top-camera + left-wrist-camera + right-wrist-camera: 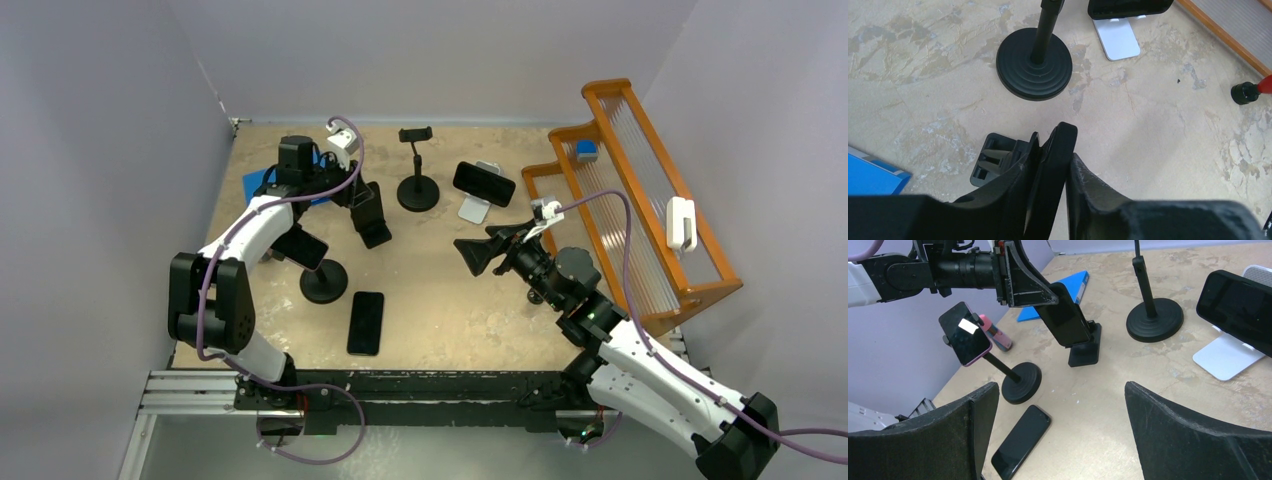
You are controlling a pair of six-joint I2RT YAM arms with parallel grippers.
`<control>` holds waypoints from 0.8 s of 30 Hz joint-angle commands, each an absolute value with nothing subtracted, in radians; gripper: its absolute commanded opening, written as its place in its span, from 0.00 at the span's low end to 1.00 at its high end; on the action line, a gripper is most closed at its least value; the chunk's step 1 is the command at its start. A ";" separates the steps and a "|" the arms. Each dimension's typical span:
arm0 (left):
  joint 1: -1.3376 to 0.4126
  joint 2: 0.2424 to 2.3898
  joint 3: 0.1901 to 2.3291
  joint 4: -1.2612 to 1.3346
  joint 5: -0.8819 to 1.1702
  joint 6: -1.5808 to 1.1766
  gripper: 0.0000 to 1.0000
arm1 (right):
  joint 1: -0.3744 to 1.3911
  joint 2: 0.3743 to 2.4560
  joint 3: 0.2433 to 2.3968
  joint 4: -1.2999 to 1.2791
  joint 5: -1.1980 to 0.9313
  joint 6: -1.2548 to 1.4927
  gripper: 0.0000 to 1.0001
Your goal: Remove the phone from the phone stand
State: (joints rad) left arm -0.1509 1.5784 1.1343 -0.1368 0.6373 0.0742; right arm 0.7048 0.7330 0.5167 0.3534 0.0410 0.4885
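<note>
- Phone (1068,320) leaning in the small black phone stand (1087,351), toward the far left corner of the surface (450,310); not lifted yet.
- Left hand (1058,150) set around its top edge, one finger touching, a sliver of gap at the other (firm grasp or not: cannot tell).
- Left to do, by the look of it: clamp, lift clear of the cradle, set down.
- Right hand (1060,387) spread wide and empty, right of centre.
- Open room mid-surface; tighter near the pole stand (418,190), the blue folder (1058,297) and the pink phone (965,335).
</note>
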 commanded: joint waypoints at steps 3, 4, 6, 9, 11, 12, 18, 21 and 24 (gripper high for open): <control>-0.156 1.565 1.148 -0.104 0.645 0.101 0.21 | 0.703 0.723 0.520 0.390 0.057 0.472 0.97; -0.156 1.565 1.150 -0.105 0.645 0.101 0.18 | 0.704 0.723 0.520 0.390 0.056 0.471 0.97; -0.156 1.564 1.154 -0.108 0.643 0.101 0.12 | 0.703 0.724 0.520 0.390 0.056 0.472 0.97; -0.156 1.558 1.162 -0.108 0.643 0.100 0.01 | 0.703 0.723 0.521 0.390 0.058 0.471 0.97; -0.156 1.551 1.168 -0.110 0.641 0.099 0.00 | 0.703 0.725 0.522 0.390 0.057 0.472 0.97; -0.157 1.545 1.171 -0.111 0.637 0.097 0.00 | 0.703 0.724 0.522 0.389 0.057 0.472 0.97; -0.156 1.510 1.187 -0.115 0.623 0.089 0.00 | 0.704 0.726 0.522 0.389 0.057 0.470 0.97; -0.158 1.502 1.197 -0.120 0.621 0.088 0.00 | 0.703 0.730 0.525 0.390 0.057 0.470 0.97; -0.161 1.497 1.198 -0.122 0.603 0.087 0.00 | 0.703 0.731 0.525 0.388 0.057 0.471 0.97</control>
State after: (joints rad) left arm -0.1539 1.5600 1.1370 -0.1623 0.6041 0.0898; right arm 0.7048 0.7330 0.5163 0.3531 0.0422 0.4885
